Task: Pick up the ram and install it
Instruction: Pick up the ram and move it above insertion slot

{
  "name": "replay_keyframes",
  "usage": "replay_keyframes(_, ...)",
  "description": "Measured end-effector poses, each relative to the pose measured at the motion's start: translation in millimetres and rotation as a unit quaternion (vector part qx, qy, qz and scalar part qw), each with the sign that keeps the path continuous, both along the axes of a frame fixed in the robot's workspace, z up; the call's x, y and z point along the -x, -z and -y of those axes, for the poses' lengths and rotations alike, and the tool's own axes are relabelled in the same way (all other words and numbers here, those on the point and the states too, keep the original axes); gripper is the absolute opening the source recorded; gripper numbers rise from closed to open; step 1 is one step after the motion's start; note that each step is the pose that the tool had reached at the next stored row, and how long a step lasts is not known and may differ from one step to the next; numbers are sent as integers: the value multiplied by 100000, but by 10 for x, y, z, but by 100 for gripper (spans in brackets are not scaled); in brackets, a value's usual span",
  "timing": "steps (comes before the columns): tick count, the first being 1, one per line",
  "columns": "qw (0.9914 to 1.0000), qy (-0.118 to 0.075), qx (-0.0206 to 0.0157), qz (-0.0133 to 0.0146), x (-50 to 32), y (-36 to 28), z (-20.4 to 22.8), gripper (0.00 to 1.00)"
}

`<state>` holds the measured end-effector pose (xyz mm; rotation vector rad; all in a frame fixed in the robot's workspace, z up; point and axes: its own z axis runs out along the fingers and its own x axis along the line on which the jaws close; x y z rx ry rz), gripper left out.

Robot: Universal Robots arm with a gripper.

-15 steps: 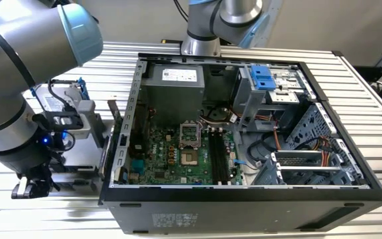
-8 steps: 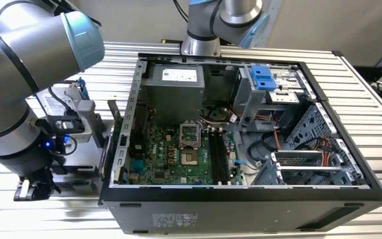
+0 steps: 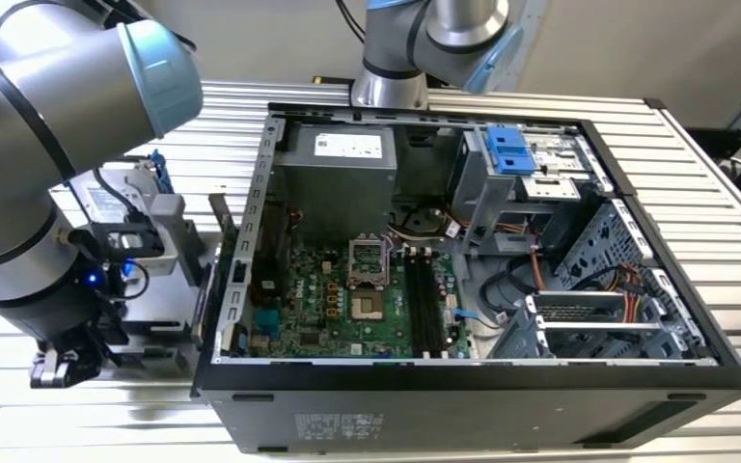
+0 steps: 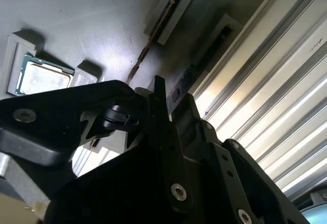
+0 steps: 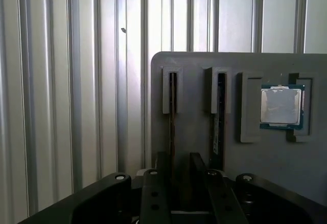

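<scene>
In the exterior view the hand [image 3: 65,367] hangs low over a grey holder [image 3: 158,313] on the ribbed surface [image 3: 705,145], just beside the open computer case [image 3: 474,241]. In the first wrist view the ram [image 5: 172,117] stands on edge in a holder slot between the hand's spread, unclamped fingers [image 5: 162,165]. A second stick [image 5: 219,117] and a processor chip [image 5: 279,106] sit alongside. In the second wrist view the fingers flank the ram.

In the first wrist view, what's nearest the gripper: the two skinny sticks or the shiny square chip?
1. The ram, in the tray's edge slot, right at the gripper.
2. The other stick, next slot over.
3. The square chip, pocket beyond both.
</scene>
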<state>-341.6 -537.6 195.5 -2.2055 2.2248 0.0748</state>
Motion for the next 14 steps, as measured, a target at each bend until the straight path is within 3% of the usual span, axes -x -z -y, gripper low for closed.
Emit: replay_keyframes(14, 100000, -1, 1, 10, 17, -12, 1, 100)
